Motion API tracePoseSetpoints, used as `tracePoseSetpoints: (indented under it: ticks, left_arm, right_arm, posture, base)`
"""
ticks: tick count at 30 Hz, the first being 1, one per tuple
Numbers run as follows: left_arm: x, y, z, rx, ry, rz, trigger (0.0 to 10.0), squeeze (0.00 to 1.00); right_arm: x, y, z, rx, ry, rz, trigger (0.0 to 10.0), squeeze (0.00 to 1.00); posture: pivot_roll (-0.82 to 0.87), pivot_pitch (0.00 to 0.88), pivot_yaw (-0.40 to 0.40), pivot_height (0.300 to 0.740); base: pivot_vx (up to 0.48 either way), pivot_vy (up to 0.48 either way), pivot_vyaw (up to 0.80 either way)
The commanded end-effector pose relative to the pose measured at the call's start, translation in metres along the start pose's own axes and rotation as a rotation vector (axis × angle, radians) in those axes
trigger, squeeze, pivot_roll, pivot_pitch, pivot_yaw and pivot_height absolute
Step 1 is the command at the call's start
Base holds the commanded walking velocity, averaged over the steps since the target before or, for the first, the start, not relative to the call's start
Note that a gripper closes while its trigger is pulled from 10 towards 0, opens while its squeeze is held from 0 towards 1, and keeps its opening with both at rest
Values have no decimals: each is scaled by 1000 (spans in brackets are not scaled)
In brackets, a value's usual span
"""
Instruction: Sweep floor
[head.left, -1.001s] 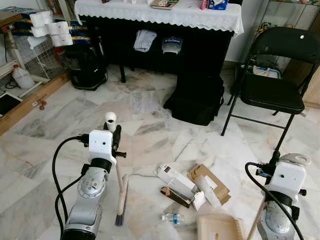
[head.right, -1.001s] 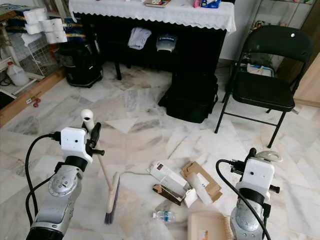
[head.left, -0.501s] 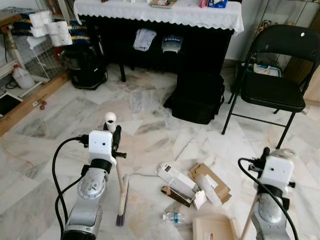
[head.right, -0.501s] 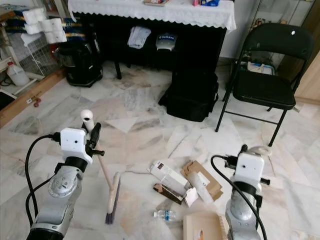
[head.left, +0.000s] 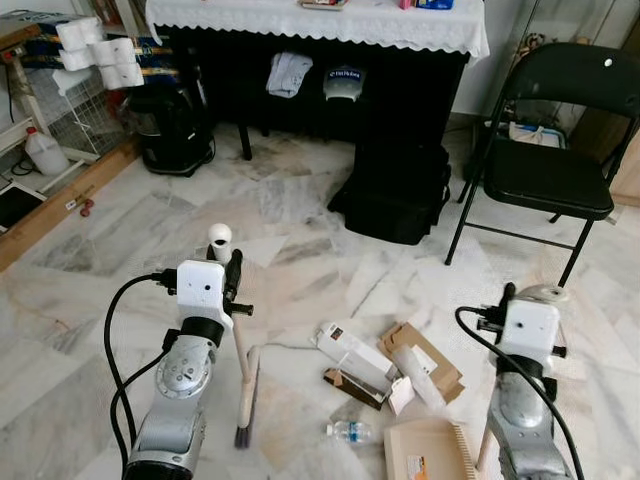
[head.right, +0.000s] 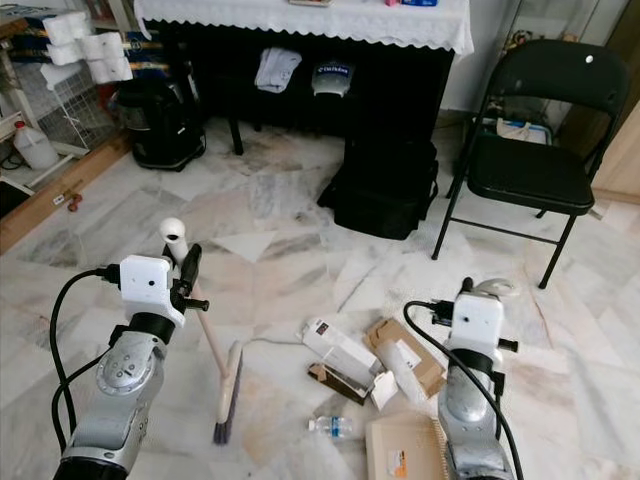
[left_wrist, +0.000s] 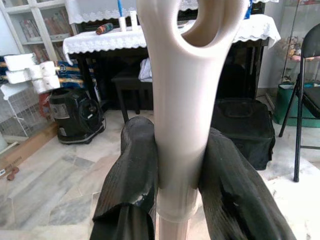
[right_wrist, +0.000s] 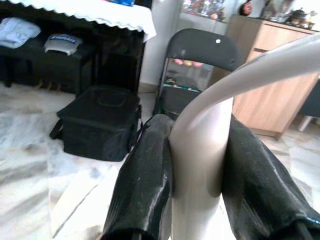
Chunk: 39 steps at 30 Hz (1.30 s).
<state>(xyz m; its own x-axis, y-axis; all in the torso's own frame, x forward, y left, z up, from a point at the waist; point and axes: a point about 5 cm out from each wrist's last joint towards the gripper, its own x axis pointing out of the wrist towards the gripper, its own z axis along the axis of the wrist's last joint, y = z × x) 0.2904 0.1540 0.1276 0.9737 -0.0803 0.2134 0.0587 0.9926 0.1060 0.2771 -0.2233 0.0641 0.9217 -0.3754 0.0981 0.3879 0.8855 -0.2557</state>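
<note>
My left gripper (left_wrist: 175, 150) is shut on the beige broom handle (left_wrist: 182, 115). The handle slants down to the broom head (head.left: 243, 400), which rests on the marble floor left of the litter. My right gripper (right_wrist: 197, 150) is shut on the curved beige dustpan handle (right_wrist: 205, 130). The dustpan (head.left: 430, 452) lies flat on the floor at the lower right, just in front of the litter. The litter is a white box (head.left: 350, 352), a brown cardboard piece (head.left: 432, 362) and a small plastic bottle (head.left: 352, 432).
A black folding chair (head.left: 550, 180) stands at the right. A black bag (head.left: 392, 190) leans against the dark piano under a white cloth (head.left: 330, 22). A black appliance (head.left: 172, 130) and a wire rack with paper rolls (head.left: 95, 55) stand at the left.
My right arm has moved left with the dustpan, bringing it closer to the litter. The left arm and broom have stayed put.
</note>
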Motion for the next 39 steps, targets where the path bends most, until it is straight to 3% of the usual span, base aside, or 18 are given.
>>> tracePoseSetpoints:
  ticks: [1,12,32,39]
  left_arm:
    - [1,3,9,7,-35,8,10000,0]
    - [-7,8,11,15,-36,23,10000,0]
    - [-33,21,25,40,-6,36,10000,0]
    - [-37,23,32,47,-2,42,10000,0]
  right_arm:
    - [5,0,7,-6,-43,1,10000,0]
    - [13,5,16,-28,-104,33,10000,0]
    - [-3,18,6,-134,-153,133,10000,0]
    - [9,9,29,-150,-273,66,10000,0]
  posture:
    - [31,92,24,740]
    - [44,127,19,740]
    - [120,229,16,740]
    - [119,244,14,740]
  base:
    - [0,0,0]
    - [0,0,0]
    - [0,0,0]
    - [0,0,0]
